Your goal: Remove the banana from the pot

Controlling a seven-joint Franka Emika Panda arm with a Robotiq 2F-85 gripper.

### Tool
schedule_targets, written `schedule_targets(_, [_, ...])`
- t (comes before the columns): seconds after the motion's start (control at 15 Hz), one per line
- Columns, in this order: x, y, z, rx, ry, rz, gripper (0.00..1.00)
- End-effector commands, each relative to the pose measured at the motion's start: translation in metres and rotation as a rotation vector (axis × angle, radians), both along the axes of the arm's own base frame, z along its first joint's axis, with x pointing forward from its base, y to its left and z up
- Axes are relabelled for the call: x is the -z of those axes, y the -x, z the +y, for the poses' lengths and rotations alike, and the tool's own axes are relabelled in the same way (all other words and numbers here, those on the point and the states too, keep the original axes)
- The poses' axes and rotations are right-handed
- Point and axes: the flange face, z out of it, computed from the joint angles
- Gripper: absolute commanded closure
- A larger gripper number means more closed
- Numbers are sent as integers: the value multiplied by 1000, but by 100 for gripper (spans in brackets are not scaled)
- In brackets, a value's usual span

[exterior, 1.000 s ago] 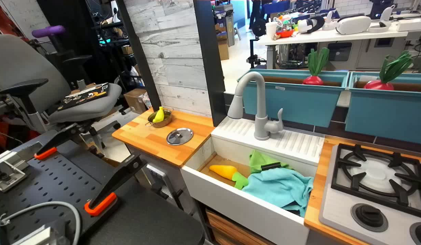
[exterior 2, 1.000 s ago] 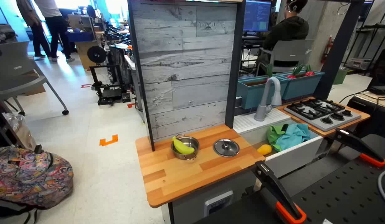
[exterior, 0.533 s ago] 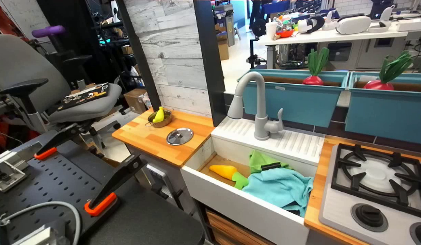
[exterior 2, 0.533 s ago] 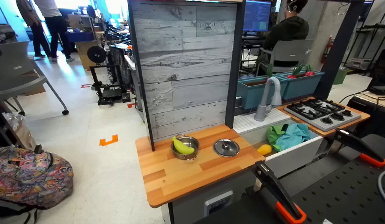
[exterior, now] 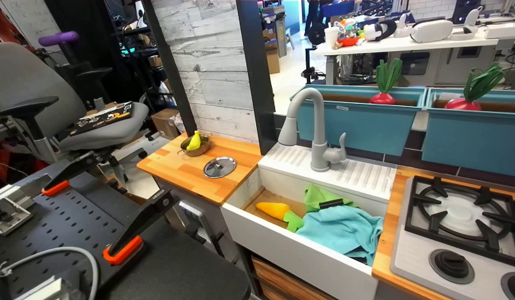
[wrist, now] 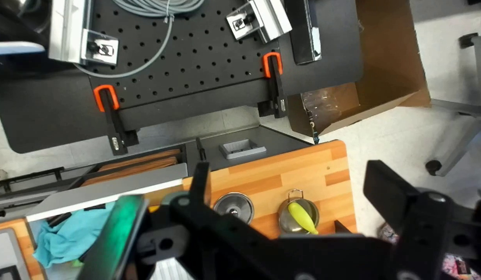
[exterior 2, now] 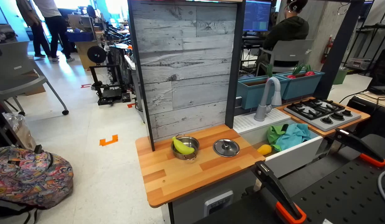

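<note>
A yellow-green banana lies tilted in a small metal pot, one end above the rim. The banana shows in both exterior views (exterior: 194,141) (exterior 2: 183,147) and the wrist view (wrist: 301,217). The pot (exterior: 198,153) (exterior 2: 195,143) (wrist: 286,223) stands on the wooden counter (exterior 2: 180,180), and its lower edge is hidden by the gripper body in the wrist view. My gripper (wrist: 289,177) is open and empty, its fingers wide apart, with pot and banana between them in the picture but well beyond the fingertips. The arm is out of sight in both exterior views.
A metal lid (exterior: 219,167) lies beside the pot. A grey plank wall (exterior 2: 186,77) rises behind. A white sink (exterior: 299,250) holds a yellow-orange toy (exterior: 273,210) and cloths (exterior: 341,229). Black clamps with orange ends (exterior: 136,229) grip the dark pegboard table.
</note>
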Motion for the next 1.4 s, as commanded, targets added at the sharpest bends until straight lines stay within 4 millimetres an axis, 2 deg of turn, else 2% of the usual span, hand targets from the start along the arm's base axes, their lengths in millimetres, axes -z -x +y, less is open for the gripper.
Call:
schedule_targets(0.0, [37,-39,30,-32,-23,-24,0])
schedule_targets(0.67, [157,-128,68,-6,-158,-236,0])
schedule_targets(1.07, [224,-175,106,-47,-139,-193,0])
schedule_targets(1.33, [260,-206,125,-78,-89,-170,0])
